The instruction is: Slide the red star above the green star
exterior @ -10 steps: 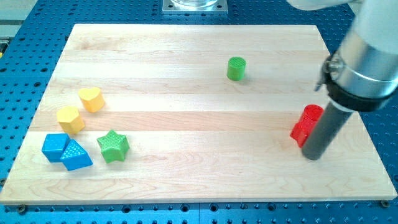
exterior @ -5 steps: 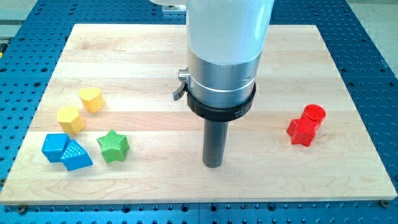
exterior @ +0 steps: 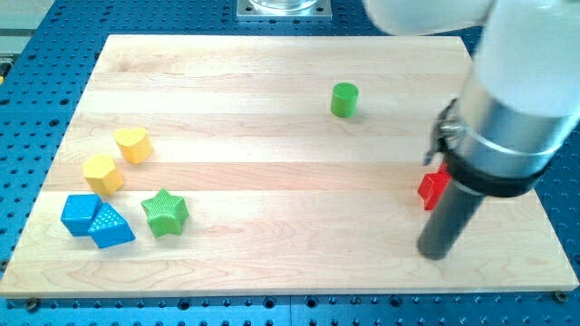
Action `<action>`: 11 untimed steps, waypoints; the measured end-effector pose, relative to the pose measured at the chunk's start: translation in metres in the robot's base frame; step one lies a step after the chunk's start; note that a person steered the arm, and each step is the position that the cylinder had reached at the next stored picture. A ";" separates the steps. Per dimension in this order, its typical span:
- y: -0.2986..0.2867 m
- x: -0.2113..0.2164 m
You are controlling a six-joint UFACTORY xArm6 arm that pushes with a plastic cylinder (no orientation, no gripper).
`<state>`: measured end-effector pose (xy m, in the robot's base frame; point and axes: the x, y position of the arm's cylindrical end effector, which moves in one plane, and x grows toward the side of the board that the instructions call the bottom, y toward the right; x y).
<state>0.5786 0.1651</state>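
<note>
The red star lies at the view's right, mostly hidden behind my rod; only its left edge shows. A second red block seen beside it earlier is hidden now. My tip rests on the board just below and slightly left of the red star. The green star lies far off at the view's lower left.
A green cylinder stands at the upper middle. A yellow heart and a yellow hexagon block lie at the left. A blue cube and a blue triangular block sit left of the green star.
My rod swung from the right to the board's middle, then back to the right. It now stands in front of the red blocks and covers most of them.
</note>
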 end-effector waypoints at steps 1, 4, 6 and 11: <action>-0.006 -0.005; 0.072 -0.033; 0.027 -0.039; 0.029 -0.044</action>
<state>0.5351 0.1941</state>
